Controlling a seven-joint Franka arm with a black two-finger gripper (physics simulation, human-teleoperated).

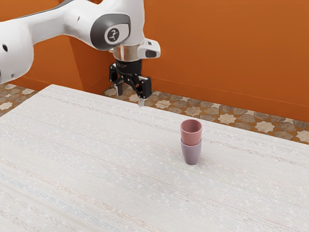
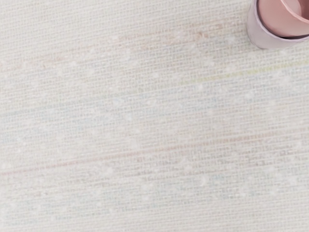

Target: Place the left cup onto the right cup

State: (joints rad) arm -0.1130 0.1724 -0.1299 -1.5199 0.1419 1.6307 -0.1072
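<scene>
The table (image 1: 72,159), covered in a pale woven surface with faint coloured lines, is taking up most of the exterior view, and the same weave is lying under the hand in the wrist view (image 2: 145,121). Behind it, an orange wall (image 1: 231,43) is running across the back, with a strip of star-patterned floor tiles (image 1: 227,116) showing at its foot.

The white arm (image 1: 72,21) is reaching in from the exterior view's upper left and is hanging over the far edge of the table. At its end the black gripper (image 1: 129,96) is pointing downward, well above the surface. Its fingers are standing apart, with nothing between them. It is hovering well apart from the cups, toward the exterior view's left of them.

The two cups are standing upright as one stack on the table, toward the exterior view's right. The lilac cup (image 1: 191,153) is resting on the surface and is holding the pink cup (image 1: 191,130), which is sitting nested in its mouth with its upper part rising above the lilac rim. In the wrist view the pink cup (image 2: 285,14) is sitting inside the lilac cup's wall (image 2: 255,30); what can be seen of the pink cup's inside is looking empty.
</scene>
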